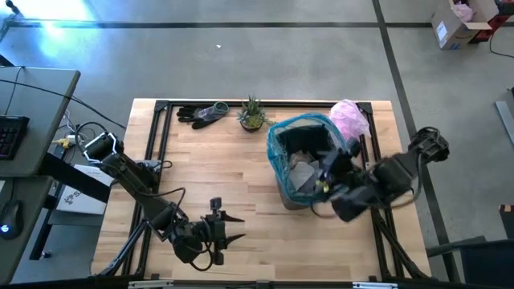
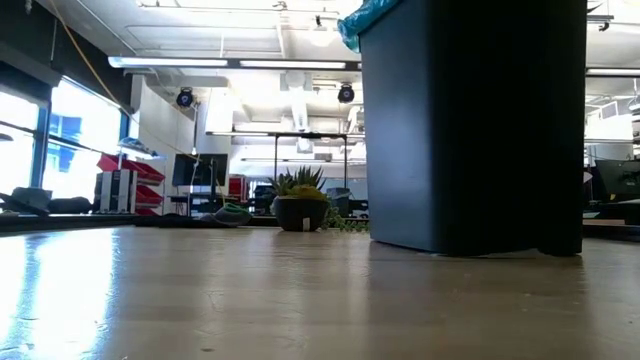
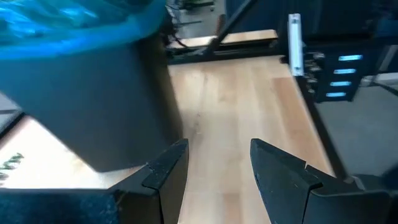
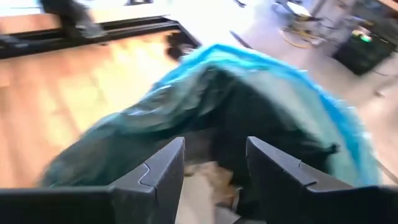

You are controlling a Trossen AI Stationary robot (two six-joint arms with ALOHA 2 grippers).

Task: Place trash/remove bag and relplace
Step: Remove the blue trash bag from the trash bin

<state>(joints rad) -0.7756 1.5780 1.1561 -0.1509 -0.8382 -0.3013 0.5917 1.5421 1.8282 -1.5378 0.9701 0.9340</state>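
Directly below the right gripper's spread fingers lies the teal bag, trash inside.

Robotics lab, workbench, ceiling strip lights

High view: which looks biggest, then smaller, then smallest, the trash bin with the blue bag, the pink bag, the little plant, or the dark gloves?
1. Trash bin lined with the teal bag, clearly the largest.
2. Pink bag and dark gloves look about alike; the bin hides part of the pink bag, so no ranking.
3. Little plant, the smallest.
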